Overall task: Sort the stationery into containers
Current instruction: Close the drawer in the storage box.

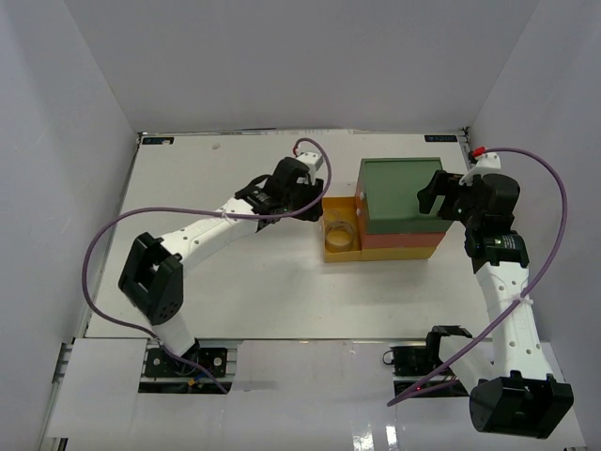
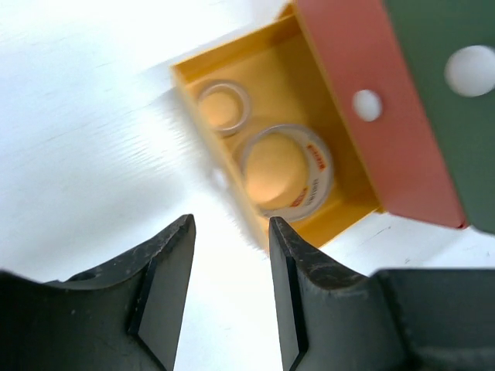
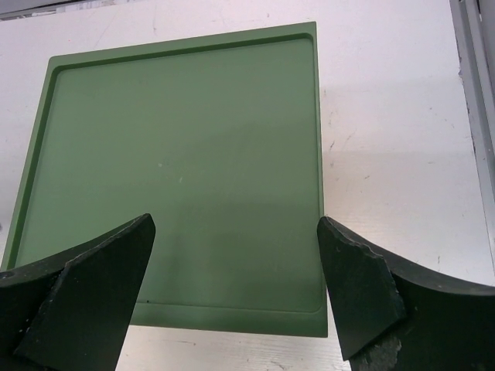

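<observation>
The containers are a boxy stack with a dark green top [image 1: 399,193], an orange-red middle [image 1: 404,241] and a yellow bottom drawer [image 1: 342,257] pulled out to the left. Two tape rolls lie in that drawer, a small one [image 2: 223,107] and a larger one [image 2: 285,170] with red print. My left gripper [image 1: 315,207] hovers just left of the drawer. In the left wrist view it [image 2: 230,228] is open with only bare table between its fingers. My right gripper [image 3: 236,232] is open wide above the green top's [image 3: 178,170] right edge, holding nothing. No pens or highlighters show.
The white table [image 1: 244,282] has walls on three sides. A metal rail [image 3: 476,93] runs along the table's right edge. Purple cables [image 1: 103,244] loop beside both arms. The red tray's side [image 2: 387,154] has a round white knob.
</observation>
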Controlling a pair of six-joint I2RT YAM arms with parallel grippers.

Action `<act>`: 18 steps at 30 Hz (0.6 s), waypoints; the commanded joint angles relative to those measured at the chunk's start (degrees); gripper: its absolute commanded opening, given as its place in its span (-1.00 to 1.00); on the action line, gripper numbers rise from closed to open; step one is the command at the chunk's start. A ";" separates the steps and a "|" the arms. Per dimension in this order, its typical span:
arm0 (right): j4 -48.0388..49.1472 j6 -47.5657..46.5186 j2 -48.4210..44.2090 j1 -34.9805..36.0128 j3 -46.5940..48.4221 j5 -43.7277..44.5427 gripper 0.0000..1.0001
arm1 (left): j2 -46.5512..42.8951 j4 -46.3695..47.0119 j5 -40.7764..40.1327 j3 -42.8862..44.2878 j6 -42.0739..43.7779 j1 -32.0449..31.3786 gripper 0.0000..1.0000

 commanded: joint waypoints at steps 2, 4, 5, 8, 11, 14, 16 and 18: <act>0.35 -0.59 1.43 0.19 2.57 -0.74 0.83 | -7.89 8.71 7.15 -9.43 1.38 6.36 0.07; 0.35 -0.76 1.52 0.19 2.75 -0.65 0.83 | -9.47 11.35 8.47 -14.70 1.55 8.21 0.07; 0.35 -0.94 1.52 0.19 3.27 -0.56 0.83 | -9.57 14.06 9.00 -16.20 1.73 8.48 0.07; -0.18 -1.64 2.04 0.19 4.25 -0.03 0.83 | -7.65 17.95 10.85 -19.81 1.91 8.74 0.07; -1.23 -2.96 2.49 0.19 6.53 3.12 0.83 | -4.39 19.88 11.81 -20.08 1.29 8.66 0.08; -1.67 -3.31 2.49 0.19 7.67 7.59 0.84 | -1.76 21.91 12.17 -19.64 1.12 8.74 0.08; -1.85 -3.40 2.92 0.19 8.11 10.07 0.83 | -0.44 22.53 12.08 -19.12 1.12 8.66 0.07; -2.02 -3.49 4.15 0.19 8.29 9.73 0.83 | 1.14 23.49 12.43 -18.24 1.12 8.66 0.08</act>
